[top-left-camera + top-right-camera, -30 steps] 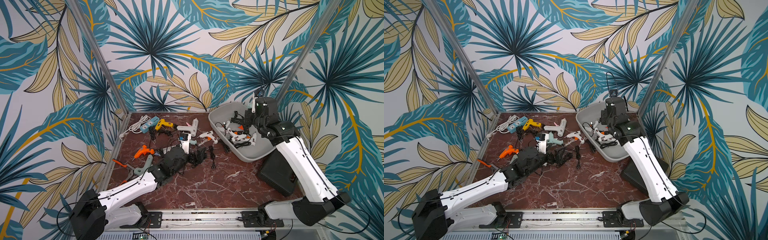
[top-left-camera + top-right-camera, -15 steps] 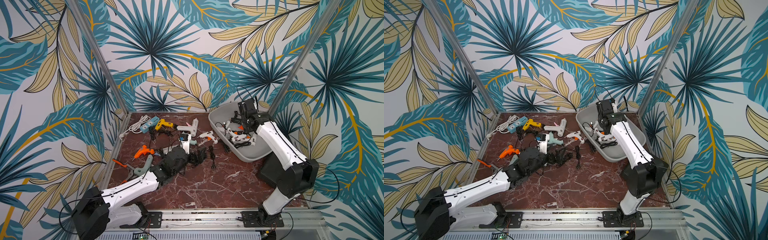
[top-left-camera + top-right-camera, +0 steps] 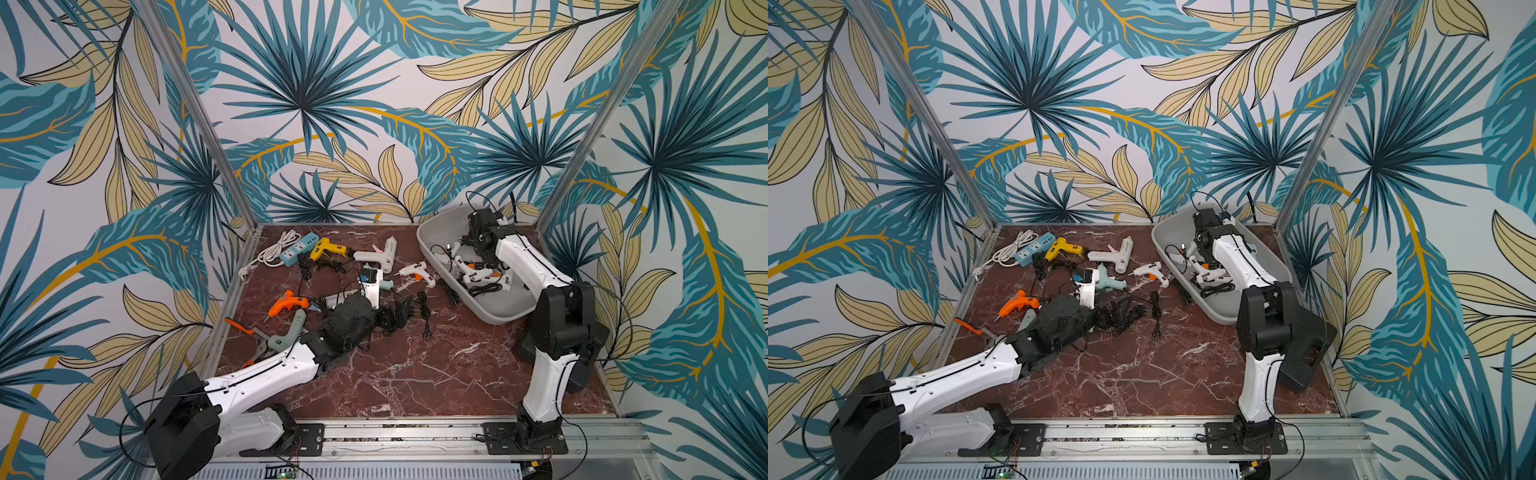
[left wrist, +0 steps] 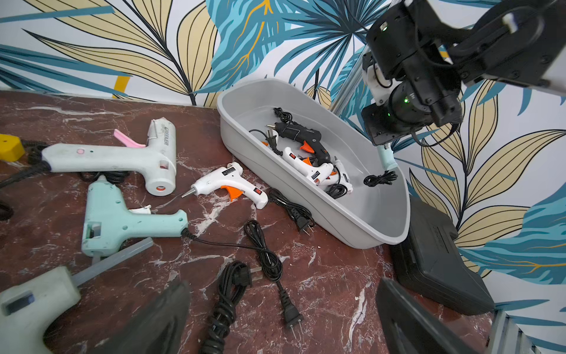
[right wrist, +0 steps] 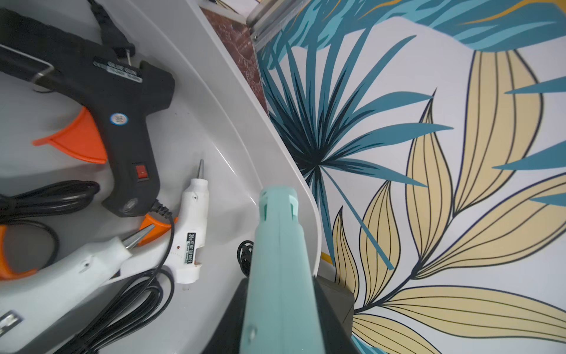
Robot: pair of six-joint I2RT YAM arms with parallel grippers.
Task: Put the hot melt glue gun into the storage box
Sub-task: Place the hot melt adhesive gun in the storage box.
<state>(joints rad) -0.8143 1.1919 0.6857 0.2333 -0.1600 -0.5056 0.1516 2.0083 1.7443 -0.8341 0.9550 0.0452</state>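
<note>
My right gripper (image 5: 280, 306) is shut on a mint green hot melt glue gun (image 5: 278, 260) and holds it above the inside of the light grey storage box (image 3: 490, 320), near its far wall; the gun's tip hangs below the gripper (image 4: 386, 156). A black glue gun (image 5: 101, 92) and white ones (image 5: 191, 226) lie in the box with coiled cords. My left gripper (image 4: 281, 321) is open well above black cords (image 4: 235, 285) at mid-table, holding nothing. More glue guns lie on the table: a small white one (image 4: 228, 185), a mint one (image 4: 122, 220), a large pale one (image 4: 122, 156).
A yellow gun (image 3: 326, 248), an orange gun (image 3: 286, 302), a blue power strip (image 3: 297, 248) and orange-handled pliers (image 3: 241, 328) lie at the back and left. A flat black case (image 4: 435, 260) sits by the box's near end. Loose plugs and cords (image 3: 424, 316) cross the middle.
The right arm has folded its elbow back and lowered the mint glue gun over the box. The left arm has barely moved.
</note>
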